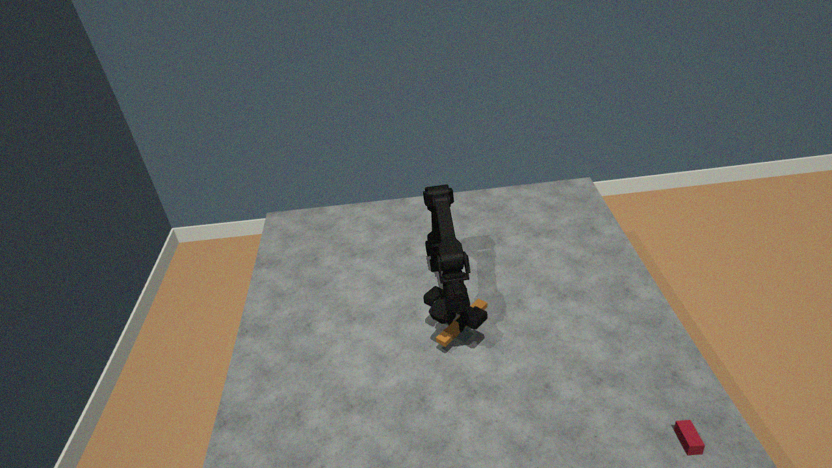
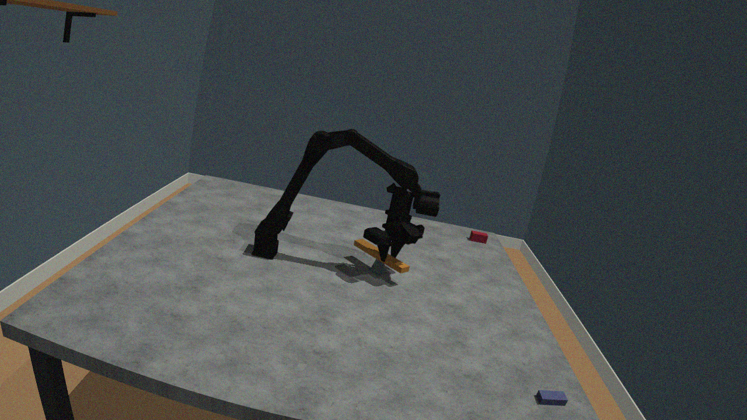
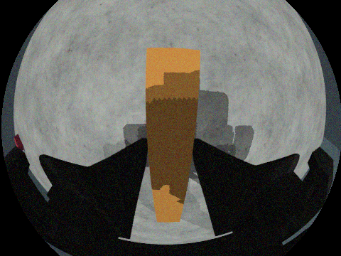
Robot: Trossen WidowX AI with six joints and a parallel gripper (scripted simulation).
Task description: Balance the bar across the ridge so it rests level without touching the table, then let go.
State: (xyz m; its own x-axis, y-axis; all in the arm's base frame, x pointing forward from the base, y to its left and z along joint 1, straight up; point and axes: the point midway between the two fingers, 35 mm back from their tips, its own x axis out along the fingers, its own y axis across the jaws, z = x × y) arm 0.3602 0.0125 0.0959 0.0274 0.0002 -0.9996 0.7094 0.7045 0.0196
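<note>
The orange bar [image 1: 446,336] [image 2: 400,266] [image 3: 172,62] lies across the ridge [image 2: 378,267], a small grey-green piece mostly hidden below the bar and the fingers. The bar looks about level, and both its ends are clear of the table. My gripper [image 1: 457,325] [image 2: 388,258] [image 3: 170,144] points down over the middle of the bar. Its fingertips are open by a very small margin, one close along each long side of the bar. The contact between bar and ridge is hidden.
A red block [image 1: 689,437] [image 2: 478,237] [image 3: 19,142] lies on the grey table [image 1: 349,401] [image 2: 261,334], far from the bar. A blue block [image 2: 551,398] lies near the table's corner at lower right in the exterior view.
</note>
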